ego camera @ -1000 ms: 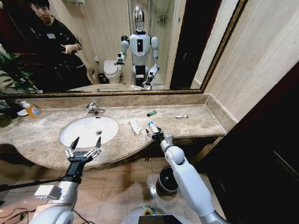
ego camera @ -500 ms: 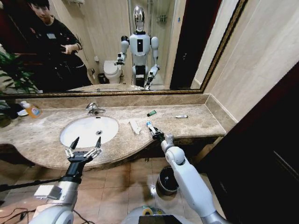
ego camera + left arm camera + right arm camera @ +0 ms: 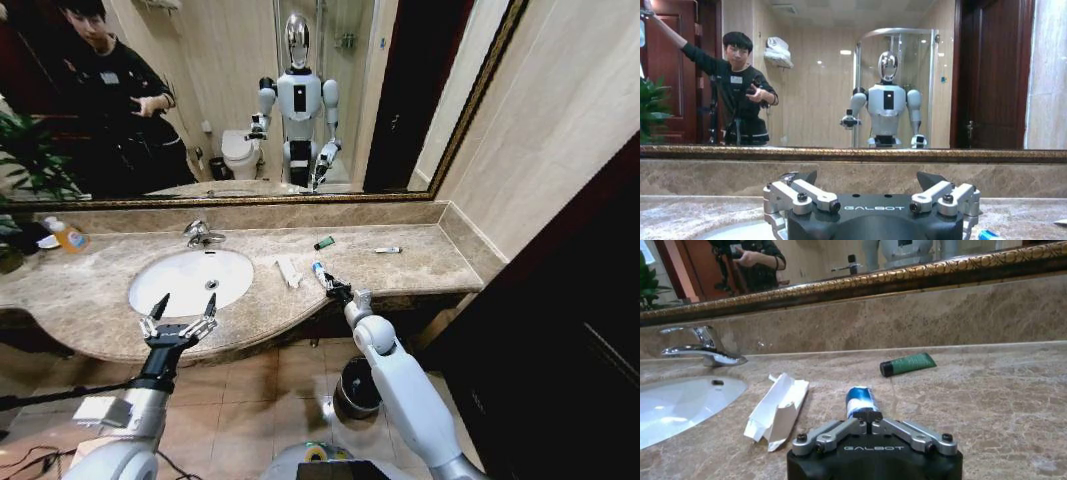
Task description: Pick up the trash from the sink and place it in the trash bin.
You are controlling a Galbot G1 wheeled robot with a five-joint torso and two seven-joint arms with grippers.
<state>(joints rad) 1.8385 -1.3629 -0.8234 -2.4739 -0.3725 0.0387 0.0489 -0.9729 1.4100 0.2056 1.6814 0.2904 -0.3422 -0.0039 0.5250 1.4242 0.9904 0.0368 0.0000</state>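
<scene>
Since a second earlier, the right gripper (image 3: 870,416) had closed fully next to the white-and-blue tube (image 3: 860,398). The left gripper (image 3: 180,312) hung wide, idle.

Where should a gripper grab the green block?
Across its long sides near the middle, from above. The green block lies flat on the counter, with bare marble all around. The right gripper is shut next to a tube; the left gripper is open.
</scene>
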